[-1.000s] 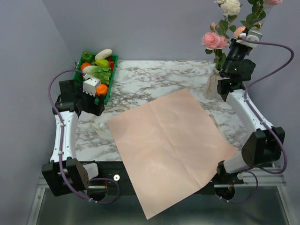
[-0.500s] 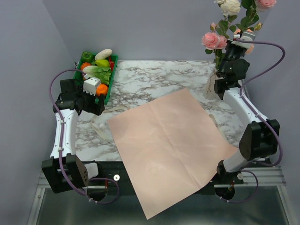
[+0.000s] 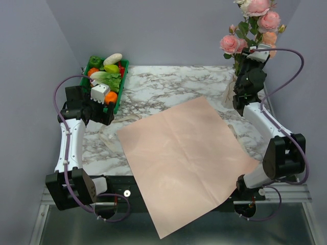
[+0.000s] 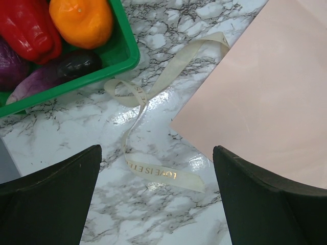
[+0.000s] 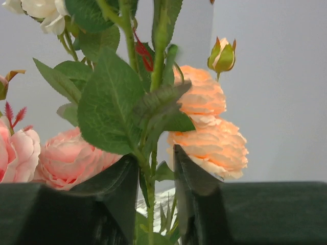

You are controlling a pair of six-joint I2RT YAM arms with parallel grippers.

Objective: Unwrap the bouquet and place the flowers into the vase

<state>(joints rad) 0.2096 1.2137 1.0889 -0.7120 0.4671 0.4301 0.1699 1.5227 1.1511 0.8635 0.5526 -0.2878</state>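
Right end effector [image 5: 156, 171] raised at the far right corner, jaws parted with a gap on either side of one thin green stem, not pinching it. Close around it, the flowers [image 3: 269, 21]: peach rose right of the stem, pink rose left, white bloom at top left, broad leaves in front. Stems leading down to the vase [image 3: 228, 95], upright on the tabletop [image 3: 168, 84] and partly hidden by the right arm.

Left end effector [image 4: 157, 204] spread wide, holding nothing, hovering over a cream ribbon [image 4: 153, 97] lying loose on the marble. Just beside the ribbon, a corner of the green tray [image 4: 130, 51] with vegetables [image 4: 82, 20] inside. Salmon-pink paper [image 3: 179, 163] flat and unfolded across the middle, near corner overhanging the tabletop edge.
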